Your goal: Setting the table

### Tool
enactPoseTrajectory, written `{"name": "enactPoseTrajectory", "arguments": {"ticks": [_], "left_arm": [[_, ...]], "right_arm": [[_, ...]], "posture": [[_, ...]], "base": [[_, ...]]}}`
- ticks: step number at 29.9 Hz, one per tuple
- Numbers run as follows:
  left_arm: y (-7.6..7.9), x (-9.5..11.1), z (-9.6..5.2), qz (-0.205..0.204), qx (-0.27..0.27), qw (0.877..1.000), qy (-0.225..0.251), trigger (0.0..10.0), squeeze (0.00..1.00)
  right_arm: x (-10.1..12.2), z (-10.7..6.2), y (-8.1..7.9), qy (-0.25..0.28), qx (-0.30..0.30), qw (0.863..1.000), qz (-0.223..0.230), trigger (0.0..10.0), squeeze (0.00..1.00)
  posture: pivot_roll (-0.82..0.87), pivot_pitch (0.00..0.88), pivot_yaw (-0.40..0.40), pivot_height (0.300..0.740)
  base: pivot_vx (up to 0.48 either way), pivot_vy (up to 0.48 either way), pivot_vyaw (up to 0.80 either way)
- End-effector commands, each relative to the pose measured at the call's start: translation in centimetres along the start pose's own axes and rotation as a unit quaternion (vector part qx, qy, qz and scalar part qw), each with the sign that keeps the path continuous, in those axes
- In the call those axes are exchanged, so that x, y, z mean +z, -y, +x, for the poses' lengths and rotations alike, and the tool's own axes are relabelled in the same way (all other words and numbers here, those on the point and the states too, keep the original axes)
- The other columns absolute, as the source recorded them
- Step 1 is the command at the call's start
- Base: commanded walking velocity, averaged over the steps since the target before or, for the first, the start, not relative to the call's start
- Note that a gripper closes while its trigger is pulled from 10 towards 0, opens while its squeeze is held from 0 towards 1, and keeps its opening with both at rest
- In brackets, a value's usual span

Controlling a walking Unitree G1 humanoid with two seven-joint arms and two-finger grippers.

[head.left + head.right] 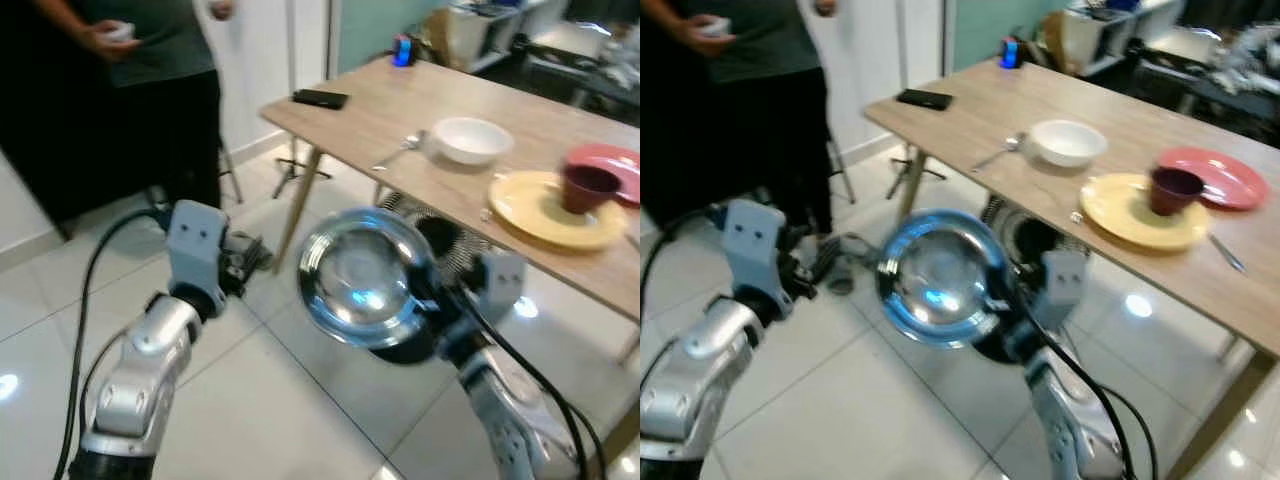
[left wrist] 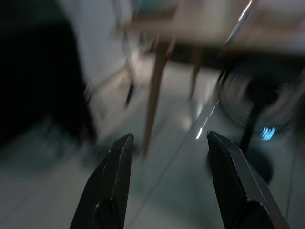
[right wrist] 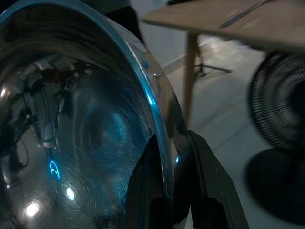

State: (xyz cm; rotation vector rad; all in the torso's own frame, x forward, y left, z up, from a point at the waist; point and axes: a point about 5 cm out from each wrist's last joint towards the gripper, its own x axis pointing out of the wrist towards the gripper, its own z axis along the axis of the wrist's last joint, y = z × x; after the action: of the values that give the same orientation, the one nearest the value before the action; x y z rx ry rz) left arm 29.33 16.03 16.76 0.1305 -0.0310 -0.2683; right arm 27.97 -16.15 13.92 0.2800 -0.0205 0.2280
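1. The right gripper [image 3: 169, 191] pinches the rim of a steel bowl [image 1: 365, 275], one finger inside and one outside. The bowl hangs tipped on its side over the floor [image 1: 260, 400], near the desk [image 1: 400, 110] but short of its edge. A rim pinch like this looks liable to swing, so the carry should probably be slow, with the wrist turned to level the bowl before it goes down.
2. The left gripper [image 2: 167, 157] is raised beside it with its fingers spread wide and nothing between them; it could steady the far rim if the bowl wobbles.
3. A floor fan [image 1: 445, 240] stands under the desk edge, so the arm is best lifted well above the edge before reaching in.
4. On the desk, a white bowl [image 1: 470, 138] with a spoon [image 1: 402, 150] beside it, and a dark cup [image 1: 588, 187] on a yellow plate [image 1: 540, 212] next to a red plate [image 1: 615, 165], leave bare wood towards the near corner; that seems the safest spot.
5. A person [image 1: 150, 60] stands further off on the left, beyond the black remote [image 1: 320, 98].
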Motion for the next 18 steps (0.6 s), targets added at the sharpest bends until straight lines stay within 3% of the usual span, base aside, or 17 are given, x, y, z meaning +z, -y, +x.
{"name": "enactPoseTrajectory", "arguments": {"ticks": [1,4,12,18], "left_arm": [[0.7,-0.9,-0.2,0.0,-0.021,1.0,-0.012,10.0,0.0],[1.0,-1.9,-0.5,0.005,-0.041,0.999,-0.03,10.0,0.0],[0.9,-2.0,-0.3,0.012,-0.05,0.998,-0.032,10.0,0.0],[0.9,-2.0,-0.3,0.012,-0.05,0.998,-0.029,10.0,0.0]], "right_arm": [[-0.8,-0.4,0.6,-0.007,-0.005,1.0,0.008,10.0,0.0],[-2.1,-1.2,1.0,-0.021,-0.014,1.0,0.015,10.0,0.0],[-3.9,-2.1,0.4,-0.041,-0.01,0.999,0.021,10.0,0.0],[-4.1,-2.2,0.4,-0.041,-0.008,0.999,0.021,10.0,0.0]], "posture": [[-0.04,0.0,0.08,0.74],[-0.04,0.0,0.097,0.74],[-0.05,0.0,0.112,0.74],[-0.05,0.0,0.112,0.74]], "base": [[0.0,0.0,0.77],[0.0,0.0,0.77],[0.0,0.0,0.77],[0.0,0.0,0.77]]}}
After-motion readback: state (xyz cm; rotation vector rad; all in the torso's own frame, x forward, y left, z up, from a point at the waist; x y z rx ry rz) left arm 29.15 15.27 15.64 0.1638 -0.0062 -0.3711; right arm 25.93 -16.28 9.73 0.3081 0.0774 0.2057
